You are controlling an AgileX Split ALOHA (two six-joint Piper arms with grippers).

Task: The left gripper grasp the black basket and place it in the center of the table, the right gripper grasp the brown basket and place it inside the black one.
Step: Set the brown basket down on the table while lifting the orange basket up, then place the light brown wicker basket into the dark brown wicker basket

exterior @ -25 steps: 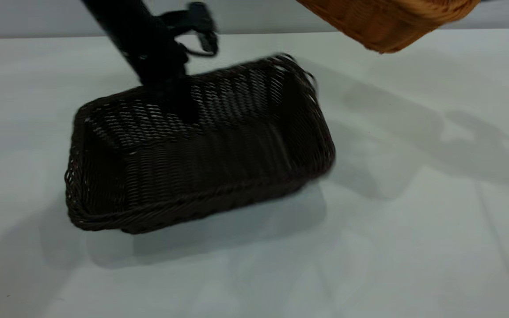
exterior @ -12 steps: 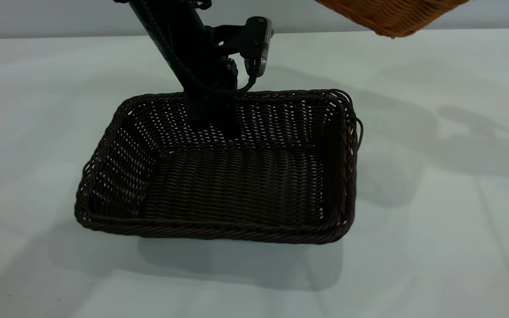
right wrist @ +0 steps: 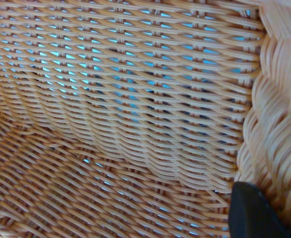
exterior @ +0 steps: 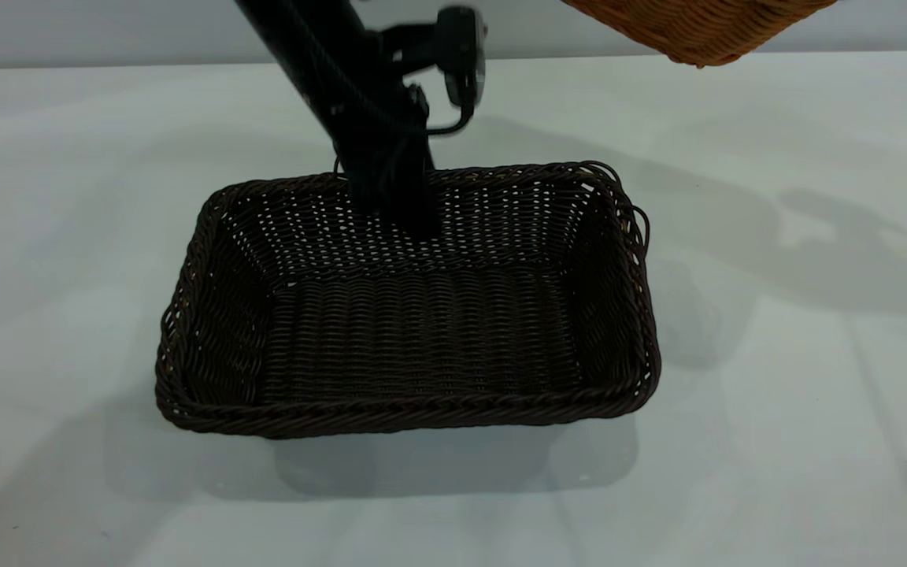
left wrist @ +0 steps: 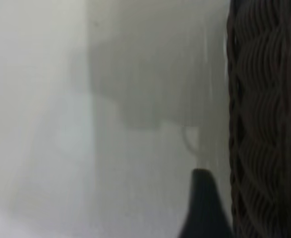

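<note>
The black basket (exterior: 414,339) sits flat on the table (exterior: 776,394) near its middle. My left gripper (exterior: 406,206) reaches down over the basket's far wall and is opening. In the left wrist view one finger (left wrist: 204,210) lies along the outside of the dark wicker wall (left wrist: 266,124); the other finger is hidden behind that wall. The brown basket (exterior: 697,27) hangs in the air at the top right, only its underside showing. In the right wrist view one finger (right wrist: 252,210) presses by its braided rim (right wrist: 279,124); the right gripper is shut on it.
The white tabletop stretches all round the black basket, with shadows of the arms (exterior: 839,244) to the right. The table's far edge (exterior: 107,67) meets a pale wall.
The black basket went from tilted and lifted to flat on the table, then slid a little right with my left gripper. The brown basket rose slightly at the top right.
</note>
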